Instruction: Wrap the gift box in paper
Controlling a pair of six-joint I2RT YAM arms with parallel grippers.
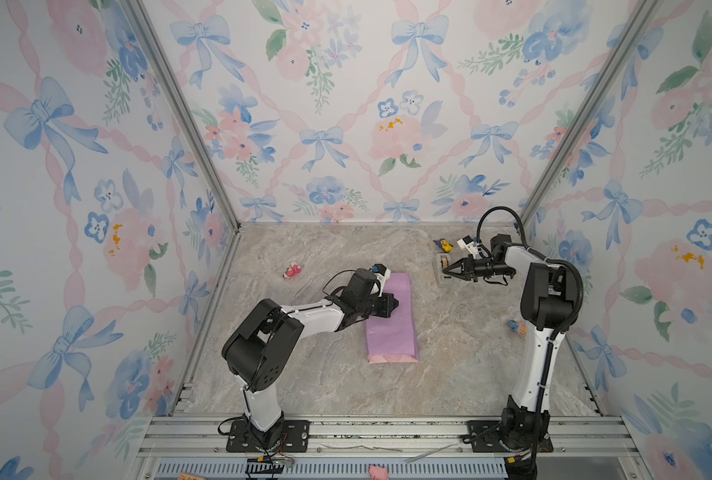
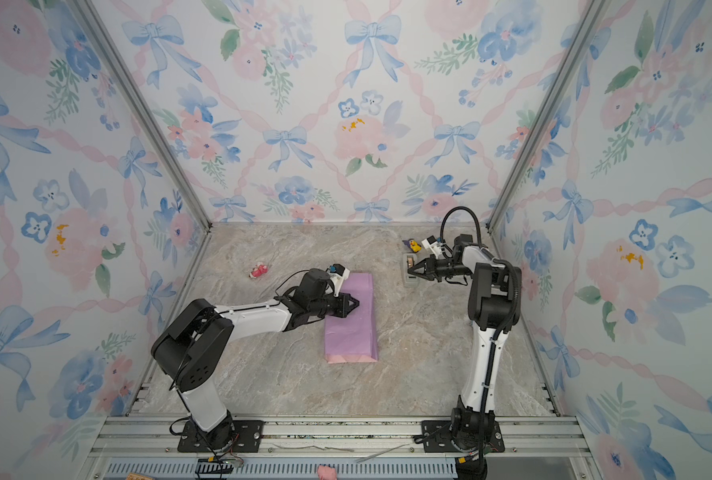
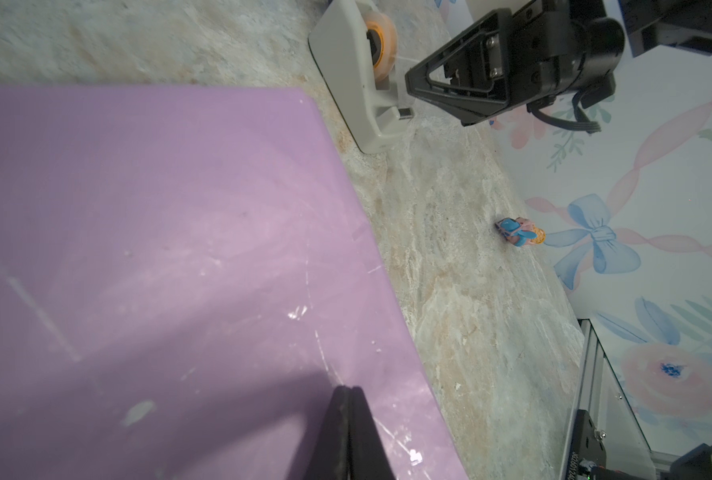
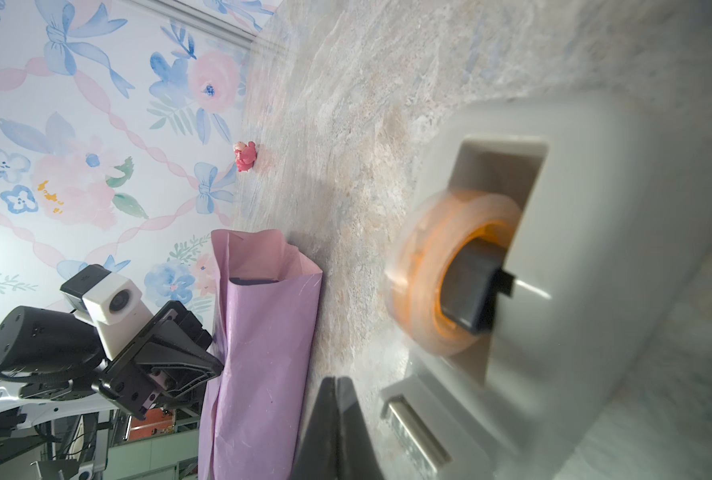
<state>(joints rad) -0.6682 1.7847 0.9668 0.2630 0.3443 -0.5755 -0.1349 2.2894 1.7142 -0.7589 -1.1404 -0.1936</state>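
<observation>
One glossy lilac paper (image 1: 391,328) lies tube-shaped on veined stone tabletop (image 1: 325,374).

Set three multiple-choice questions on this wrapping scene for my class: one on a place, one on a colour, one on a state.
1. Where is the tape dispenser?
A. in the near left corner
B. beside the left arm's base
C. at the right gripper's tip

2. What colour is the paper's outer face?
A. lilac
B. green
C. yellow

3. How is the left gripper?
A. wide open
B. shut, over the paper
C. shut on the tape dispenser

Key:
C, the right gripper's tip sits right at the tape dispenser.
A, both top views show a lilac face.
B, its wrist view shows the jaws meeting above the paper.
</observation>
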